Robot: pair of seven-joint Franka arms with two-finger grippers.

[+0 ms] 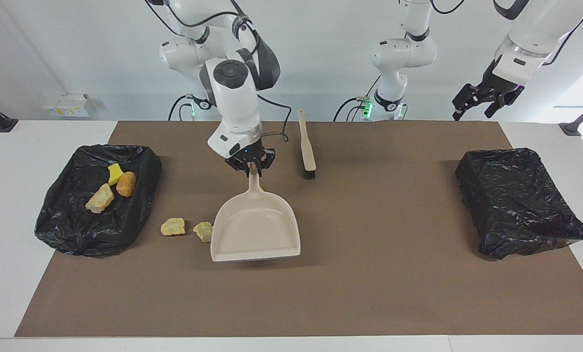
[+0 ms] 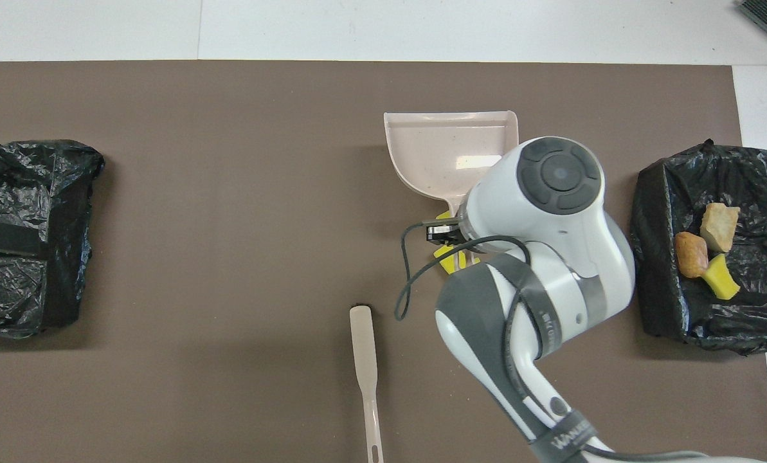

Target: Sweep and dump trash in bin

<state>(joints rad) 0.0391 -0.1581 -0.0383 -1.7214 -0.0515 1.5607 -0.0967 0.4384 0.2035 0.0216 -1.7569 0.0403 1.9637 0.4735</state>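
Note:
My right gripper (image 1: 250, 168) is shut on the handle of the beige dustpan (image 1: 254, 227), which hangs low over the middle of the mat with its open lip pointing away from the robots. Two pale tan chunks of trash (image 1: 173, 226) (image 1: 204, 231) lie on the mat between the pan and the bin (image 1: 96, 220) at the right arm's end. That bin (image 2: 659, 302) holds a tan chunk (image 2: 719, 226), an orange-brown lump (image 2: 690, 254) and a yellow piece (image 2: 722, 280). Bits of yellow sponge (image 2: 454, 262) peek out under my right wrist. My left gripper (image 1: 471, 113) waits open, raised above the left arm's end.
A beige hand brush (image 1: 307, 146) lies on the mat close to the robots, bristles pointing away from them; its handle (image 2: 365, 360) shows overhead. A second black-lined bin (image 1: 521, 200) stands at the left arm's end of the brown mat (image 1: 369, 283).

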